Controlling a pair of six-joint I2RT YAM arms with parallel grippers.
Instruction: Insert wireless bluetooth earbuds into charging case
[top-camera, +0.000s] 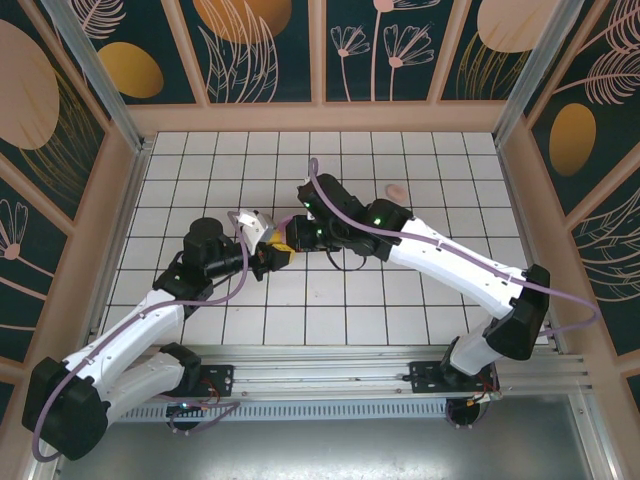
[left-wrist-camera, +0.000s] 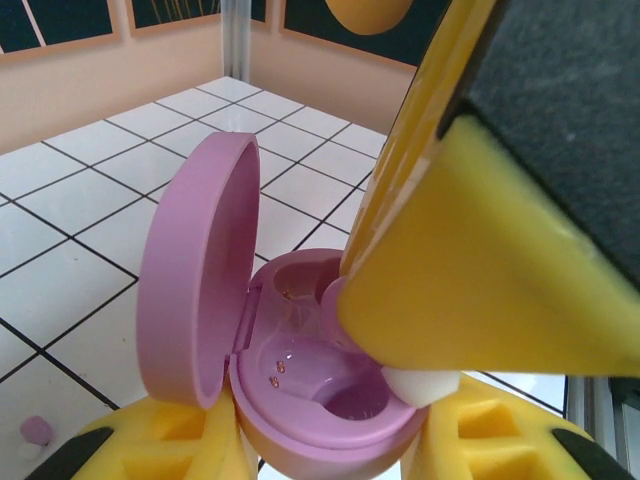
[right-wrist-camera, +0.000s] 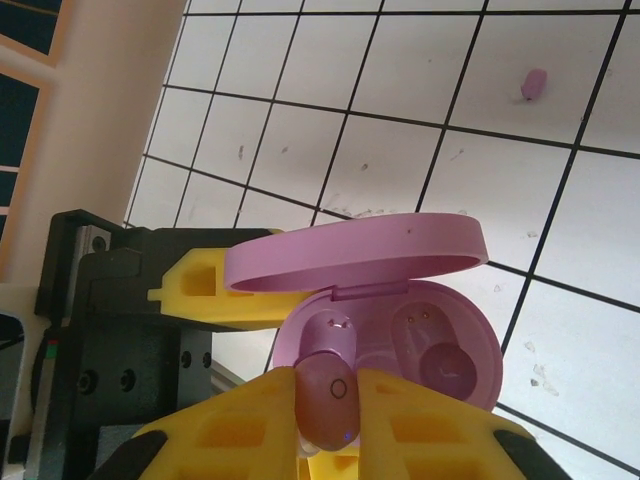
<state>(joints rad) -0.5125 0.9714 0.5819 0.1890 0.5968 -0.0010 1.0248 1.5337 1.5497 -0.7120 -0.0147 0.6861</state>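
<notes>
— So, how much room is there around the work?
— Plenty. Both arms meet left of the middle of the tiled floor (top-camera: 200, 170), well apart from the peach walls (top-camera: 320, 118) bordering it on three sides. Bare tiles lie all round.
— Left side?
— The left gripper (left-wrist-camera: 320, 455) is clamped narrowly on the base of the charging case (left-wrist-camera: 330, 400), whose lid (left-wrist-camera: 195, 280) stands raised.
— And the right?
— The right gripper (right-wrist-camera: 325, 420) pinches one lilac earbud (right-wrist-camera: 322, 385) between its yellow pads, at the case's near edge, over the left of two sockets. Seated or not, I can't tell.
— Counts?
— One case and one held earbud. One loose pink bit (right-wrist-camera: 534, 84) lies on a tile beyond the lid, and one pink oval lump (top-camera: 396, 190) sits toward the far right. The left wrist camera catches a tiny pink bit too; I can't tell whether it's the same one.
</notes>
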